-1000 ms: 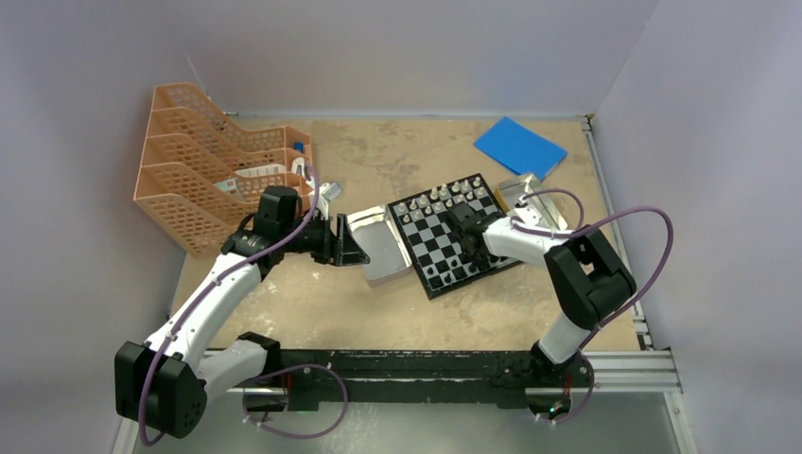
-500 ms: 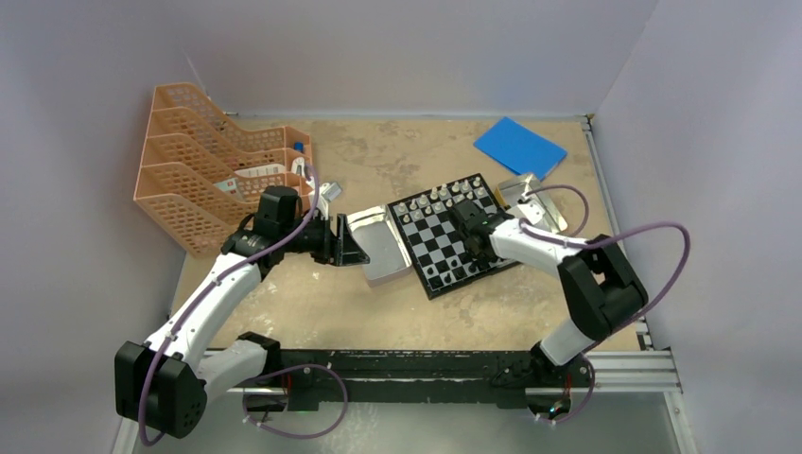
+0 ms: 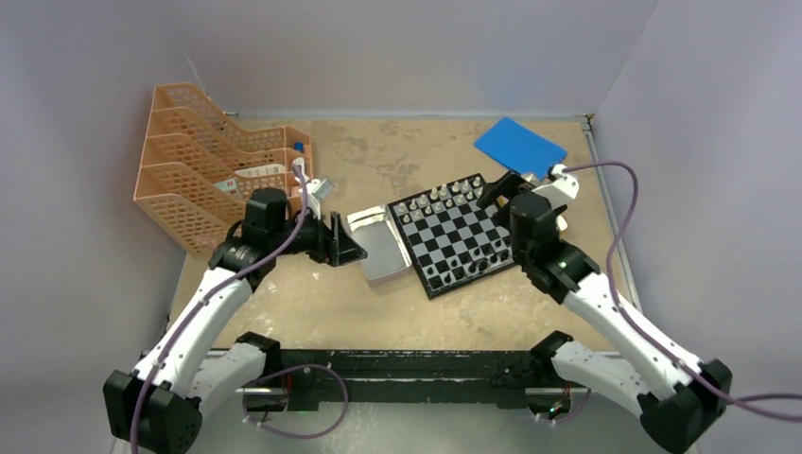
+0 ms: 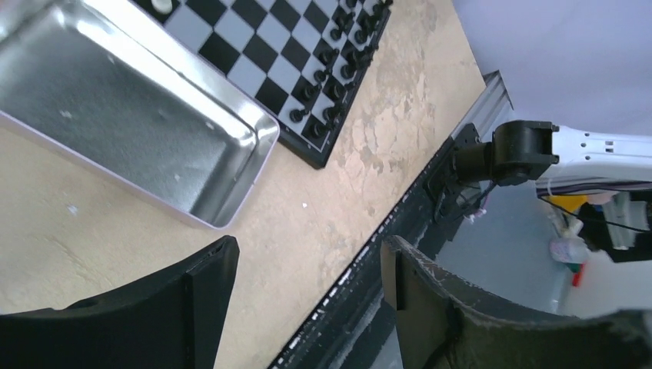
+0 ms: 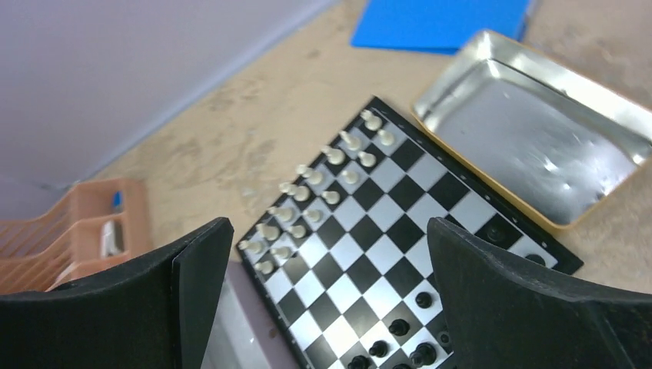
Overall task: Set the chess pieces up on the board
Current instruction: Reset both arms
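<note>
right gripper (image 5: 329, 227): jaws wide, empty, held over board (image 5: 384, 254) for a view of the ranks | left gripper (image 4: 307, 250): jaws parted, empty, parked by tin (image 4: 131, 115), clear of play | white pieces (image 5: 311, 194) on far rows, black pieces (image 5: 396, 327) on near rows

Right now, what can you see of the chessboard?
The board is a small, flat, black-and-white checkered square with a black border, lying skewed on the tan table. White pieces stand on its two far rows, black pieces toward its near edge; the middle is bare. A silver tin abuts its left edge.
</note>
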Motion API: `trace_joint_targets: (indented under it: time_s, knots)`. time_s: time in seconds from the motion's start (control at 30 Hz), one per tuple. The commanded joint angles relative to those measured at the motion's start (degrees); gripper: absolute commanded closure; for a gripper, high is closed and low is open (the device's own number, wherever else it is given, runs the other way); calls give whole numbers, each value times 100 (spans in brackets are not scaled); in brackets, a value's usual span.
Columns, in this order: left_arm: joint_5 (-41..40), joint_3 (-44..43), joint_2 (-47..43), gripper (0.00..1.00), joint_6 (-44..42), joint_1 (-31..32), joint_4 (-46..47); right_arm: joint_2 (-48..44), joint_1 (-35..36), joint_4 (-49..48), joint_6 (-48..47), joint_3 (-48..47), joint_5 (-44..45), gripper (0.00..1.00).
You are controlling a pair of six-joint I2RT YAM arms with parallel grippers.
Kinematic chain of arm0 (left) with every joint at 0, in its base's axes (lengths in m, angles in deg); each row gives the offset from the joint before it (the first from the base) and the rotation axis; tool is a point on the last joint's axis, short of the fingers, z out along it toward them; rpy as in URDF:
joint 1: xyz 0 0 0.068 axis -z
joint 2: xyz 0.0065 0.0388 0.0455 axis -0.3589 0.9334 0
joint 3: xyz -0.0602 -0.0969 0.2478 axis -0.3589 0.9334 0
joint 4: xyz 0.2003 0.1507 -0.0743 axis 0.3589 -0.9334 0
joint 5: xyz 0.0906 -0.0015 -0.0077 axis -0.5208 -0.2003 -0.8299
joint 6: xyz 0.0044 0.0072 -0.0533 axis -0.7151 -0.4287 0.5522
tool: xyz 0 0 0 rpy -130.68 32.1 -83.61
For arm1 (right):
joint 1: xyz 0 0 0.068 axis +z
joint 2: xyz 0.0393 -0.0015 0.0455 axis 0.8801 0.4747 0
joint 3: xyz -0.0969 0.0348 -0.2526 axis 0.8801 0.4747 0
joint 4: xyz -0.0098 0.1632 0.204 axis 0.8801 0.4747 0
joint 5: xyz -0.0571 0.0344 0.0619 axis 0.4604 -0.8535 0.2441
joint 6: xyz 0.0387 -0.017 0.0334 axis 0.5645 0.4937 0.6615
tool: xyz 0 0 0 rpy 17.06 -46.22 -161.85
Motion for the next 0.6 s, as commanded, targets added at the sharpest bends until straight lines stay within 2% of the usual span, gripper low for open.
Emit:
trace_joint_targets:
  time_s: [0.0,0.1,0.17,0.27,0.43,0.57]
  knots:
    - [-320,-183,-552,31,-233,-16,617,-762,10,-368,-1333,39,-853,1]
    - [-985,-354,-927,27,-34,-20,624,-1264,10,-341,-1217,70,-1050,1]
    - [-1188,-468,-1184,25,27,-16,563,-1535,10,-501,-1705,87,-1833,1]
    - [-1481,-616,-1501,24,267,-15,418,-1839,10,-525,-1777,125,-2639,1]
    - [-1269,-575,-2000,23,457,-18,185,-2056,10,-416,-1478,324,-3101,1]
    - [-1231,-389,-2283,23,519,-20,-7,-2048,10,-415,-1390,486,-3146,1]
